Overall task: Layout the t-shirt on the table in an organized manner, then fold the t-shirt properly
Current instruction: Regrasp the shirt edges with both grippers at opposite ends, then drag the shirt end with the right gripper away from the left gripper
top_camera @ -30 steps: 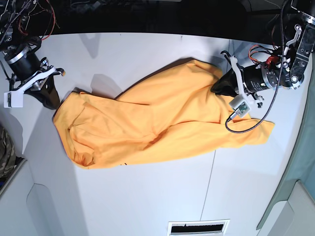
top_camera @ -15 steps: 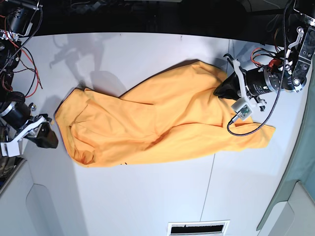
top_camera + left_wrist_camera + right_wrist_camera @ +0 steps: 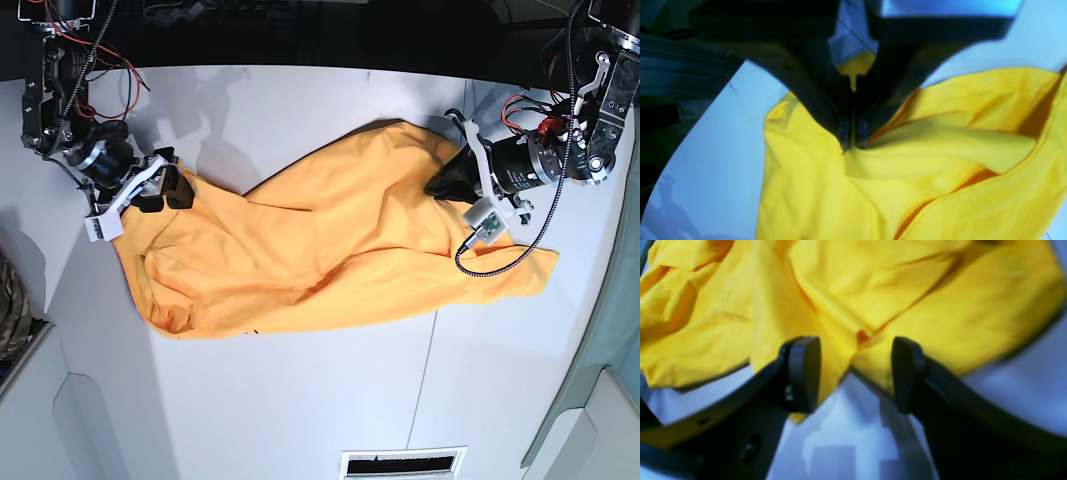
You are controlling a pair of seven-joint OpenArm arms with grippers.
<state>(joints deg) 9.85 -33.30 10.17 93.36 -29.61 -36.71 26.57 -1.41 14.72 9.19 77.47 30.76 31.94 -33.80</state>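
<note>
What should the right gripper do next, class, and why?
Probably lower the right gripper and close on the t-shirt: its jaws stand open above the crumpled cloth, while the left gripper is shut on the other end.

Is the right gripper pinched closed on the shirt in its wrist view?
No, the right gripper stands open, its fingertips well apart with the shirt showing between them.
</note>
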